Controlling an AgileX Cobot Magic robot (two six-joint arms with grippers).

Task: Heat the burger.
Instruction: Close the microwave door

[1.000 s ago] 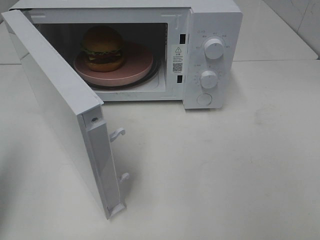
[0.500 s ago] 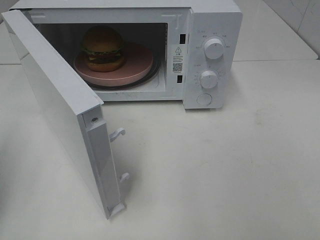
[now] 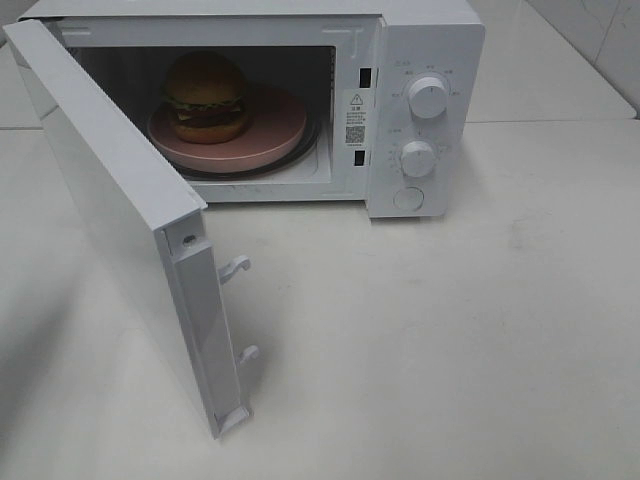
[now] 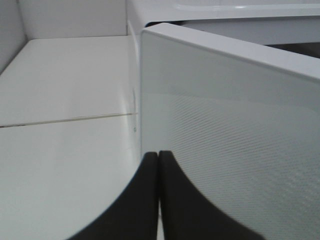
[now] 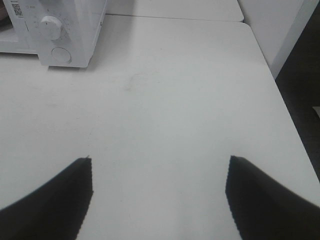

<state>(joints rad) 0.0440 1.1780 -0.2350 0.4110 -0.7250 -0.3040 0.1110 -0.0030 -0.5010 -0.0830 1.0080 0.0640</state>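
Tall golden-bun burger (image 3: 206, 97) is seen on pink round plate (image 3: 283, 128) inside white microwave (image 3: 425, 45), w/ its open white door (image 3: 110, 190) faced on the outer side by left gripper (image 4: 158, 156) (clenched, empty), judged nearer for closing than right gripper (image 5: 159, 158) (spread, empty).

The microwave (image 3: 425, 60) was finished in smooth white with a faint sheen, its door (image 4: 225, 150) was faced with a smooth panel patterned in a fine dotted mesh, and its upper knob (image 3: 428, 97) was moulded in what looked like white plastic. The burger (image 3: 206, 97) was topped with a glossy golden-brown bun, while the pink plate (image 3: 275, 130) was left matt. The table (image 3: 450, 330) was surfaced in a smooth, off-white, faintly scuffed material, and the fingers (image 4: 180, 210) of the left gripper (image 4: 158, 155) and of the right gripper (image 5: 159, 159) were made in matt black.
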